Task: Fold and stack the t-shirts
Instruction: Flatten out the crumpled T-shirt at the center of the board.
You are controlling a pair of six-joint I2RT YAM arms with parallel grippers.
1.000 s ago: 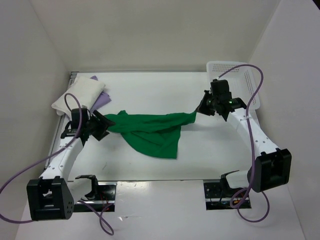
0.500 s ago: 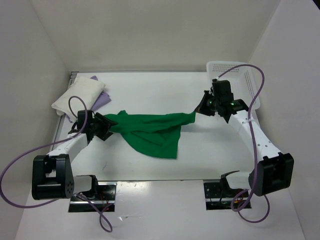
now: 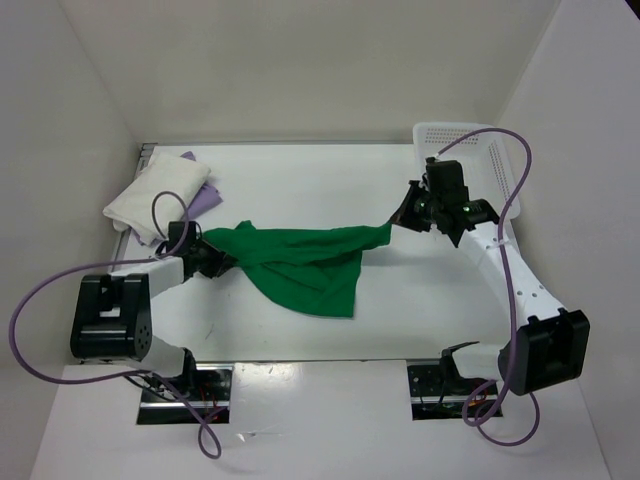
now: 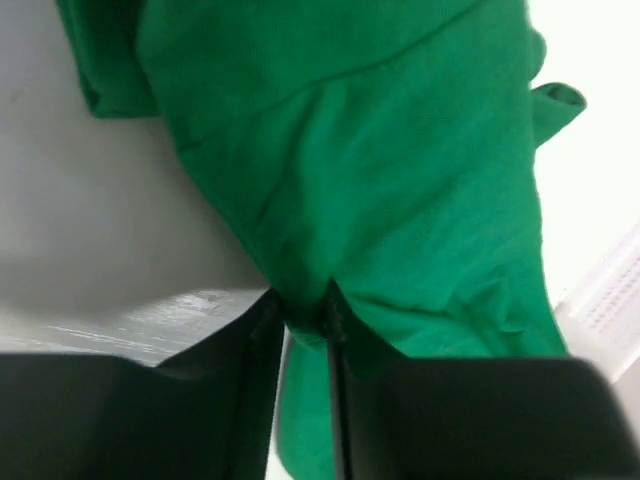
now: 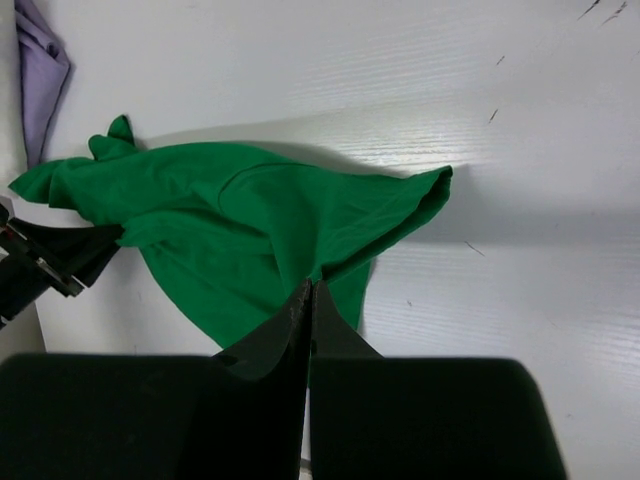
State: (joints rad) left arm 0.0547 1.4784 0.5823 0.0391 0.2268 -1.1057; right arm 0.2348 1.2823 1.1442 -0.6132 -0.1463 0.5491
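Left claw (image 3: 215, 263) low (arm folded near its base), right claw (image 3: 397, 221) outstretched, both pinched closed

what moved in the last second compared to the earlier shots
The left arm folded up, its black joint block moving in from the near edge toward the green shirt. The left end effector closed on the shirt's left end. The right end effector kept its grip on the other end. The white shirt and the basket stayed put.
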